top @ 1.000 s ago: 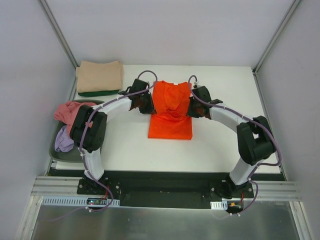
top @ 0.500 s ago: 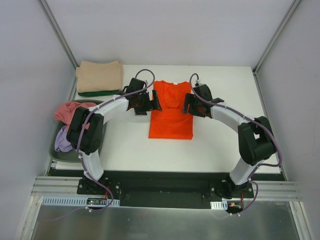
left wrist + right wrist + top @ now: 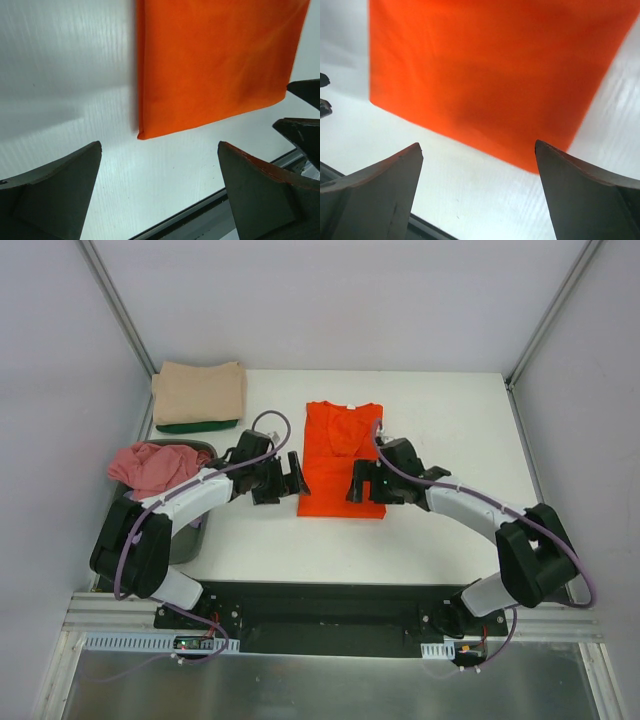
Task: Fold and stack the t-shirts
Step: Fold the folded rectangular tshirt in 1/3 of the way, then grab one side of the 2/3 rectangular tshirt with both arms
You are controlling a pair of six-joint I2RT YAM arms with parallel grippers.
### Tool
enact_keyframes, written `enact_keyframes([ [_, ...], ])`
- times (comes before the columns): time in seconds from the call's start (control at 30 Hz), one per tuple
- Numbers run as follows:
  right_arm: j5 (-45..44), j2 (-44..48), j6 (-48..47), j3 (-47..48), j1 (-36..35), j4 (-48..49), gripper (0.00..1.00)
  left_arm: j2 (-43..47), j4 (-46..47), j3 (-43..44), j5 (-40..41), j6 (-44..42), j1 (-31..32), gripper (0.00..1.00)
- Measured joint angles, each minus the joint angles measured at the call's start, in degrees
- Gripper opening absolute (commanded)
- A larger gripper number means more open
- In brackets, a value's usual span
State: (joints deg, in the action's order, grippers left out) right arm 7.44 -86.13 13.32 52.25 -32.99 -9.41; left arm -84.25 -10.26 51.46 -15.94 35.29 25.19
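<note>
The bright orange t-shirt (image 3: 342,455) lies flat on the white table as a long narrow rectangle, neck at the far end. Its near hem shows in both wrist views (image 3: 215,65) (image 3: 490,70). My left gripper (image 3: 286,480) (image 3: 159,145) is open beside the shirt's near left corner, with that corner showing between its fingers. My right gripper (image 3: 357,483) (image 3: 477,145) is open over the near right part of the hem and grips nothing. A folded tan t-shirt (image 3: 200,390) lies on a dark green t-shirt (image 3: 195,426) at the far left. A crumpled pink t-shirt (image 3: 155,465) sits in the basket.
The dark grey basket (image 3: 188,540) stands at the table's left edge, partly under my left arm. The table's near edge and a black rail (image 3: 330,595) run just behind both grippers. The right gripper's fingers (image 3: 305,110) show at the right edge of the left wrist view.
Both grippers opened and let go of the orange t-shirt, then drew back toward its near corners. The shirt now lies flat, without the raised fold at its middle.
</note>
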Motion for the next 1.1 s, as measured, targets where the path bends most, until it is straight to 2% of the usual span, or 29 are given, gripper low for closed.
enact_keyframes([
  [0.13, 0.6, 3.0, 0.2, -5.7, 0.2, -0.1, 0.96, -0.1, 0.7, -4.4, -1.9, 1.7, 0.7, 0.96],
  [0.37, 1.9, -0.2, 0.9, -7.0, 0.7, 2.0, 0.96, -2.1, 3.8, -4.8, -3.6, 3.2, 0.7, 0.87],
  [0.57, 2.0, -0.1, 1.2, -7.9, 0.8, 3.3, 0.96, -4.8, 5.4, -5.0, -4.2, 4.1, 1.6, 0.67],
  [0.63, 1.9, 1.0, 1.2, -8.7, 0.8, 3.3, 0.96, -5.9, 5.3, -5.0, -4.7, 4.4, 2.0, 0.54],
  [0.7, 1.4, 3.0, 1.2, -9.6, 0.9, 3.0, 0.96, -7.0, 5.3, -5.0, -4.9, 4.7, 2.6, 0.46],
  [0.93, -2.6, 12.5, 2.1, -11.7, 1.8, 1.6, 0.96, -8.5, 5.4, -5.6, -5.1, 4.9, 2.6, 0.26],
  [1.1, -3.6, 13.5, 2.6, -12.3, 3.5, -0.3, 0.98, -9.5, 5.6, -5.6, -5.0, 4.9, 3.3, 0.12],
])
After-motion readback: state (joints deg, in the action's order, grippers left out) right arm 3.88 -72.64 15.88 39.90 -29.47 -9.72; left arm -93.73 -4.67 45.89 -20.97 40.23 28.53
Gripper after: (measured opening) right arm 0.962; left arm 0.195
